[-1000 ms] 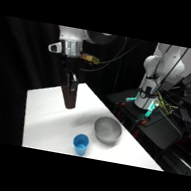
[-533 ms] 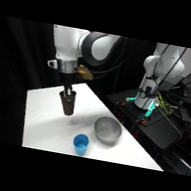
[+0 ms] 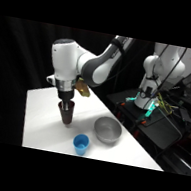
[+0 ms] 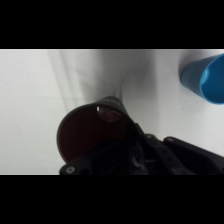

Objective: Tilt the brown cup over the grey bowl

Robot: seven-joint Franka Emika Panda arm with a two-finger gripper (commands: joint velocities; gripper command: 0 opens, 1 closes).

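The brown cup (image 3: 66, 114) hangs upright in my gripper (image 3: 66, 104), low over the left part of the white table (image 3: 41, 119). The gripper is shut on the cup's rim. In the wrist view the brown cup (image 4: 85, 132) fills the lower middle, its dark red mouth facing the camera, and the gripper (image 4: 131, 150) with its black linkage covers the cup's near side. The grey bowl (image 3: 107, 129) sits on the table to the right of the cup, apart from it. The wrist view does not take in the bowl.
A small blue cup (image 3: 80, 143) stands near the table's front edge, between the brown cup and the bowl; the blue cup (image 4: 204, 77) also shows at the wrist view's upper right. The arm's base (image 3: 150, 88) stands at the right, among cables and gear.
The gripper has come down toward the table with the brown cup in it, and the arm's elbow has swung into view above it.
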